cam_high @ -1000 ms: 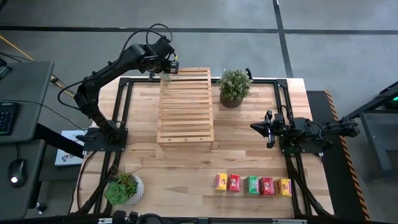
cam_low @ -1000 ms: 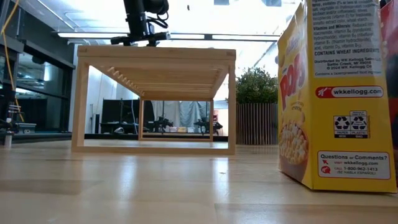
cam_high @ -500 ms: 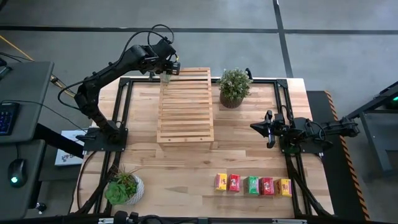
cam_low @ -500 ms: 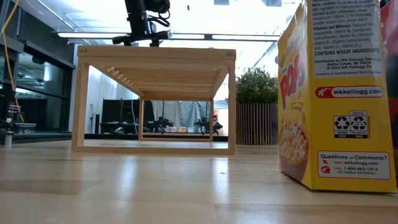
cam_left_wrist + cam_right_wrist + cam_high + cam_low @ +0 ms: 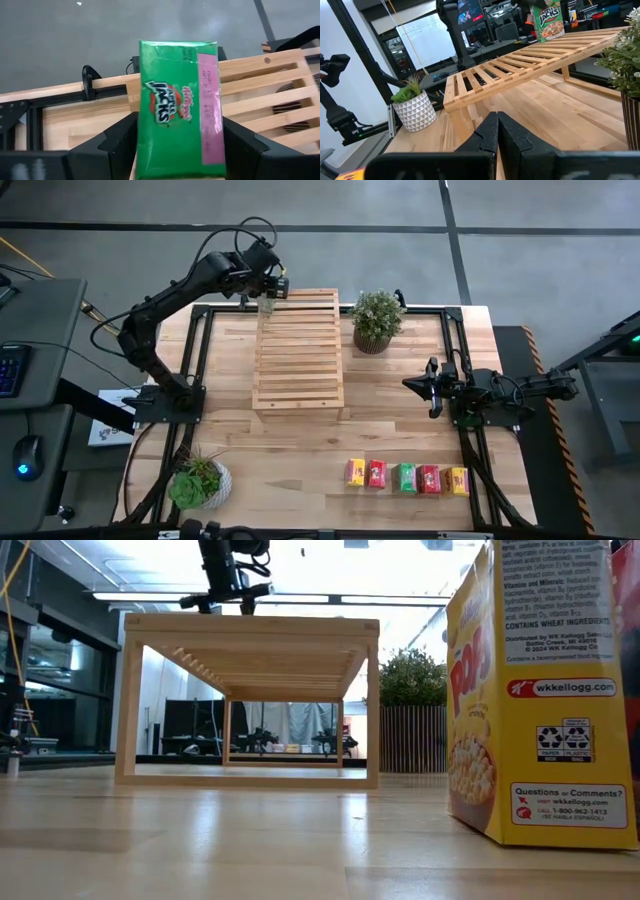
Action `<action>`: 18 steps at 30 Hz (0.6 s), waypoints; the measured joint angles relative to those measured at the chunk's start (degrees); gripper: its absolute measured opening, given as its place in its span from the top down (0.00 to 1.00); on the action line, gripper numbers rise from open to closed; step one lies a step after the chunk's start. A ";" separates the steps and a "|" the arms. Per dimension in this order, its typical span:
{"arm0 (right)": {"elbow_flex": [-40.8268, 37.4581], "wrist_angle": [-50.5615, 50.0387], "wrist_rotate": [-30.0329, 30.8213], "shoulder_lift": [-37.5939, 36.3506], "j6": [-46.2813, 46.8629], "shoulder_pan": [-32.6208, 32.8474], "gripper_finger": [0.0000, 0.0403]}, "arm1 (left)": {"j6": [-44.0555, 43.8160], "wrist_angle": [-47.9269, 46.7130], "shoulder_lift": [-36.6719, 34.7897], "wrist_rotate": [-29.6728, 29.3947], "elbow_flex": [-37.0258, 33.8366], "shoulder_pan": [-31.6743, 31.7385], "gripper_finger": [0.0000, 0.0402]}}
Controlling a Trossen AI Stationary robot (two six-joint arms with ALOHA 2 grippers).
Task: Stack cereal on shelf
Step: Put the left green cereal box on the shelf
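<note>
Fingers of the left gripper point(image 5: 179, 145) stand spread, one on each side of a green cereal box point(image 5: 180, 107). Can't tell from the left wrist view if they press the box sides or have a thin gap. The box stands upright on the shelf point(image 5: 297, 350), at the far left corner of its slatted top, front print facing the right wrist cam, where it shows at the shelf's far end point(image 5: 548, 19). In the high view the left gripper point(image 5: 267, 299) hangs right over that corner, arm reaching in from the shelf's left side.

Shelf sits mid-counter, long side running front to back, slats crosswise; low view shows it as a raised frame w/ open space under the top point(image 5: 250, 700), and the left arm's dark gripper above its top edge point(image 5: 226, 600).

Other cereal: a row of five small boxes point(image 5: 407, 477) on the counter point(image 5: 300, 450), near the front edge, front-right of the shelf: yellow, red, green, red, yellow in order.

Right gripper point(image 5: 432, 388) rests right of the shelf, well apart from it, fingers point(image 5: 490, 131) closed together, nothing between them.

Potted plant point(image 5: 377, 319) stands just right of the shelf's far end. Second plant in a white pot point(image 5: 197, 481) sits front-left of the shelf.
</note>
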 joint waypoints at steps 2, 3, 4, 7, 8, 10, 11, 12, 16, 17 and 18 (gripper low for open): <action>0.01 0.00 -0.01 -0.01 0.00 0.00 1.00 | 0.02 0.00 -0.85 0.27 0.00 0.18 0.44; 0.01 -0.01 0.00 0.01 -0.01 -0.01 1.00 | 0.00 0.02 -1.22 0.27 0.00 0.19 0.44; 0.00 -0.01 0.00 0.01 0.00 0.01 1.00 | 0.00 0.02 -1.53 0.29 0.00 0.28 0.44; 0.01 0.00 -0.01 -0.01 0.00 0.00 1.00 | 0.02 0.07 -2.97 1.04 0.00 0.91 0.44; 0.01 0.01 -0.02 -0.01 0.00 0.01 1.00 | 0.01 0.19 -3.55 1.31 0.00 1.06 0.44; 0.01 0.00 0.00 -0.01 0.00 0.01 1.00 | 0.07 0.24 -4.85 1.40 0.00 1.61 0.44; 0.01 -0.01 -0.01 -0.01 0.00 0.00 1.00 | 0.07 0.26 -5.56 1.38 0.00 1.88 0.44; 0.01 -0.01 0.00 0.00 0.00 0.01 1.00 | 0.27 0.41 -6.35 1.38 0.00 2.13 0.44; 0.00 0.00 -0.01 0.01 0.00 -0.01 1.00 | 2.77 1.93 -9.86 0.43 0.00 3.00 0.44; 0.01 0.01 0.00 -0.01 0.00 0.01 1.00 | 3.64 2.39 -10.67 -0.65 0.00 3.14 0.45; 0.00 0.00 -0.01 0.00 0.00 0.01 1.00 | 4.59 2.66 -11.39 -1.85 0.00 3.16 0.45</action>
